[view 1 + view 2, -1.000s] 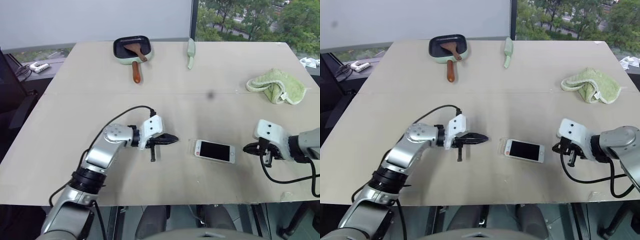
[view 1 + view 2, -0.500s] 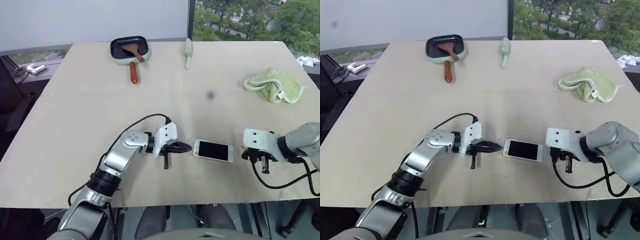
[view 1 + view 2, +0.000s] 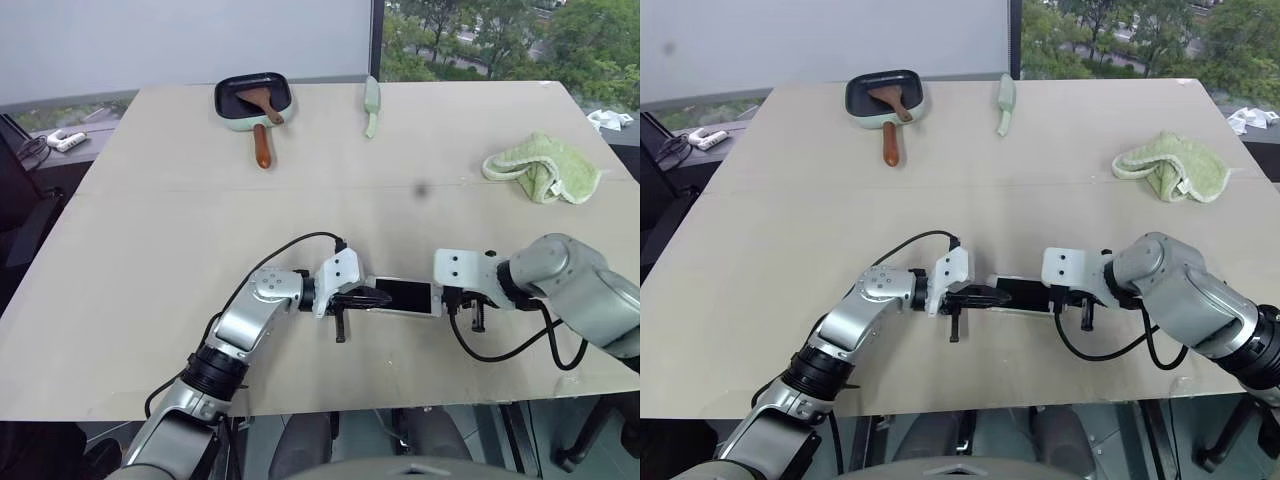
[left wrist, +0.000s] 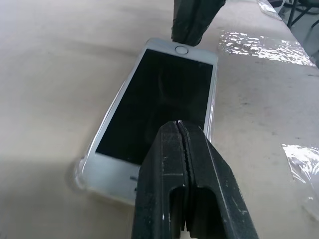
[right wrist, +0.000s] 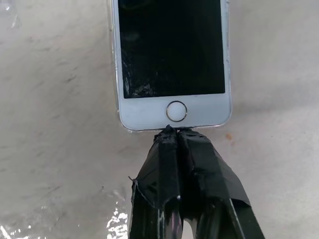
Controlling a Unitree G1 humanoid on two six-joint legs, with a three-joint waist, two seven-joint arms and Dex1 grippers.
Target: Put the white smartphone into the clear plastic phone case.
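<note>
The white smartphone (image 4: 162,94) lies face up on the counter (image 3: 150,230), near the front edge and between the two hands, and it already sits on or within the clear plastic phone case (image 4: 87,172), whose thin transparent lip shows around the phone's edges and rounded corners. By the look of it the main part of the job is done: the phone is lined up with the shell rather than lying apart from it. What cannot be told from here is whether every corner has snapped fully home; at the corner nearest the left hand the clear rim seems to stand a little proud of the phone, which suggests that end may not yet be seated. The left hand (image 4: 182,149) has its two black fingers pressed together, holding nothing, its tip over the phone's speaker end. The right hand (image 5: 174,133) is likewise fully closed and empty, its tip set right at the rim of the case by the home button. With both closed tips at opposite ends, the step in hand is most likely pressing or nudging the phone down into the shell. What is left, as I judge it, is to push the remaining edges in until the case grips all round, then draw both hands clear.
</note>
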